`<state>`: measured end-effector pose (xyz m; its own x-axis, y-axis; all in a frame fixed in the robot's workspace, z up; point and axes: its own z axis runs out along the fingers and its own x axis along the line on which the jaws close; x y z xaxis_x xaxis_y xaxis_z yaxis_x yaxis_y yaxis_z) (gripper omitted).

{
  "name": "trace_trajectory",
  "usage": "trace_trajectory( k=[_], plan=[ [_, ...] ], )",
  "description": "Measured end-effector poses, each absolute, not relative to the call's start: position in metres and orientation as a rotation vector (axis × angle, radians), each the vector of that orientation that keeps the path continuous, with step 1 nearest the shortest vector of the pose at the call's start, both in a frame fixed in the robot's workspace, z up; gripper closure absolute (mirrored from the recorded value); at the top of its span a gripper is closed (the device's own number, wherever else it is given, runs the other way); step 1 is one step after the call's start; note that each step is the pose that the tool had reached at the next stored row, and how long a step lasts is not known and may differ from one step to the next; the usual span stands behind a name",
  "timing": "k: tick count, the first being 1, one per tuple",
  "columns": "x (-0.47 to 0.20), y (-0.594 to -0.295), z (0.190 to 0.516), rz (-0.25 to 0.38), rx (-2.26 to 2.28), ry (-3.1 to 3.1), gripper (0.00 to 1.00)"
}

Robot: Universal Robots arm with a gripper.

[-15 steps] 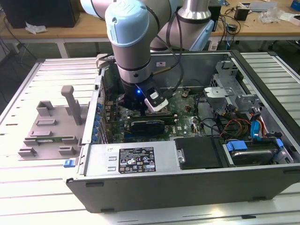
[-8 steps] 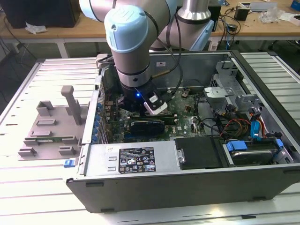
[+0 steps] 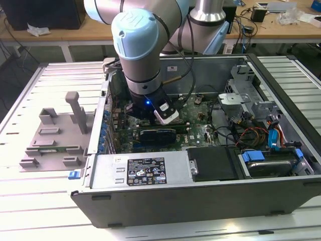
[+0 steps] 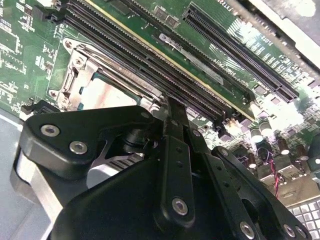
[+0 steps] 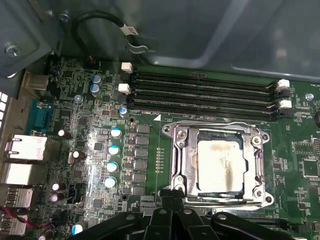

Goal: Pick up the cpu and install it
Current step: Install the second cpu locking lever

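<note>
The cpu [image 5: 219, 166], a small square chip with a stained silvery top, lies flat inside the metal socket frame [image 5: 179, 165] on the green motherboard. In the second wrist view a corner of the cpu [image 4: 102, 94] shows past the black gripper body. My gripper [image 5: 170, 196] is shut, its two black fingertips pressed together with nothing visible between them, right at the edge of the socket frame. From the exterior view, the gripper [image 3: 146, 120] reaches down into the open computer case [image 3: 150, 198] over the board.
Black memory slots [image 5: 200, 92] run beside the socket. Capacitors [image 5: 114, 150] and rear ports [image 5: 22, 150] stand nearby. A grey tray [image 3: 50, 135] sits on the slatted table at the exterior view's left. Cables and drive bays [image 3: 261, 135] fill the case's right.
</note>
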<state>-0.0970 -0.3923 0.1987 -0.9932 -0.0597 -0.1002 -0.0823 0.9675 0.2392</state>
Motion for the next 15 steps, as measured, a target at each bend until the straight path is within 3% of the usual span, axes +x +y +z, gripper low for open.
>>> trace_trajectory(
  k=[15],
  plan=[
    [-0.1069,-0.3909,0.1968,0.381,-0.109,3.022,0.89]
  ],
)
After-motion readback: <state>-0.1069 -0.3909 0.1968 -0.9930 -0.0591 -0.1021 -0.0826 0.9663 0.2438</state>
